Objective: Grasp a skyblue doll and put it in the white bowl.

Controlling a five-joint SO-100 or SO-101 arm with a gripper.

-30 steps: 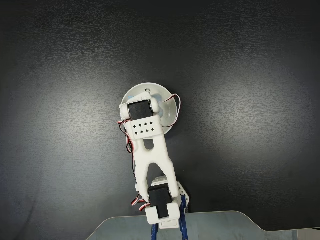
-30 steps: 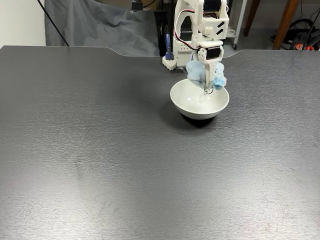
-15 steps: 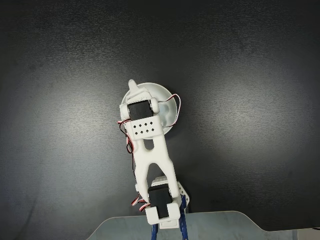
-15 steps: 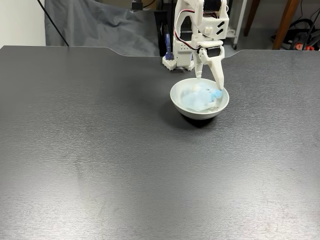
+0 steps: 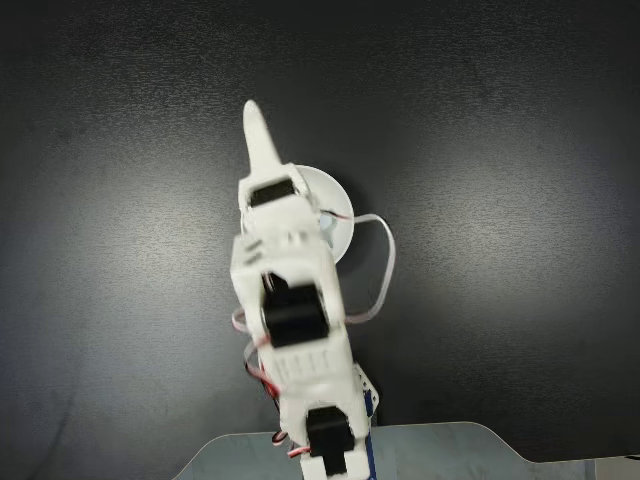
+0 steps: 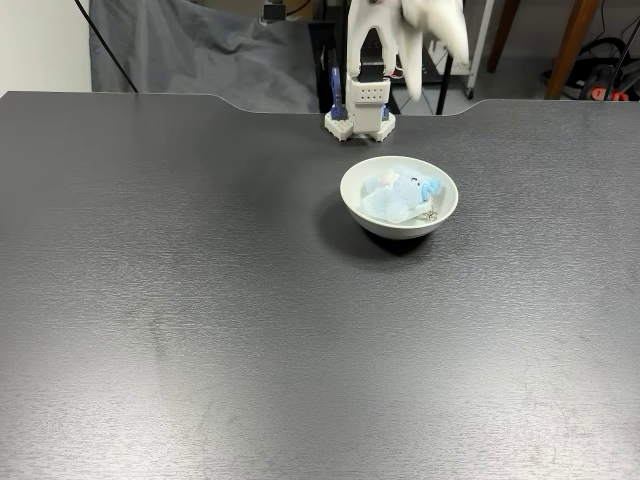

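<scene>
The small fluffy light-blue plush doll [image 6: 401, 196] lies inside the round glossy white bowl [image 6: 353, 203], slumped on the bowl's smooth bottom with its darker blue bow toward the right in the fixed view from the table's front. A small metal ring [image 6: 429, 214] on the doll rests against the bowl's inner wall on that same side. The bowl stands on the dark grey, finely grained tabletop [image 6: 200, 330], a little in front of the arm's white base [image 6: 361, 112].

The white two-finger gripper [image 6: 428, 50] is raised well above the bowl, up by the top edge of that view, and it is blurred there. It holds nothing and touches neither the doll nor the bowl. Two pale prongs seem to hang down apart from one another, so the jaws look spread, though the blur keeps me from saying how wide.

In the fixed view from above, the white arm [image 5: 290, 310] with its black servo blocks covers most of the bowl [image 5: 340, 215], leaving a crescent of rim showing on the right. One long pointed white finger [image 5: 261, 145] sticks out past the bowl's far rim over bare table. A pale cable [image 5: 383, 270] loops out to the right of the arm.
</scene>
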